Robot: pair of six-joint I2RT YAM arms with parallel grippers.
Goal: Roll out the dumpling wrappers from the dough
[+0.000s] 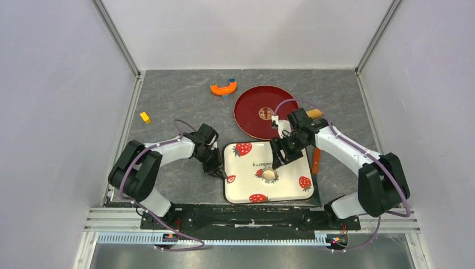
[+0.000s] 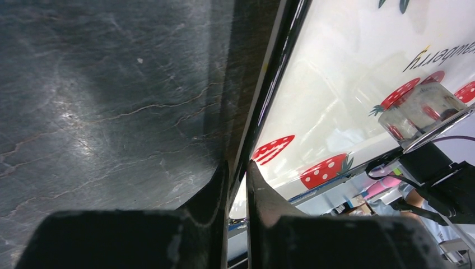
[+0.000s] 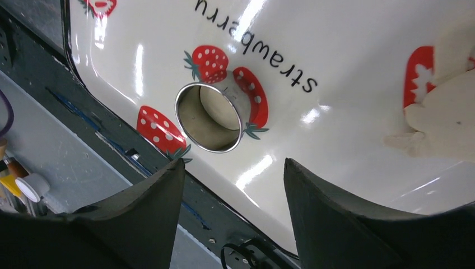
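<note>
Just ahead of the released right pincer (image 3: 233,163), the soft, tacky dough (image 3: 218,107) sits inside a metal ring (image 3: 190,120), probably best pinched gently at its edge, while the left pincer (image 2: 237,165) clenches the rim of the tray (image 2: 347,84).

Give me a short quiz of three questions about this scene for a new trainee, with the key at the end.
1. True or false: the right gripper is open over the tray.
2. What lies inside the metal ring? A) water B) pale dough C) nothing
3. Fill in: the left gripper is closed on the tray's left ____.

Key: 1 true; 2 B; 3 rim.
</note>
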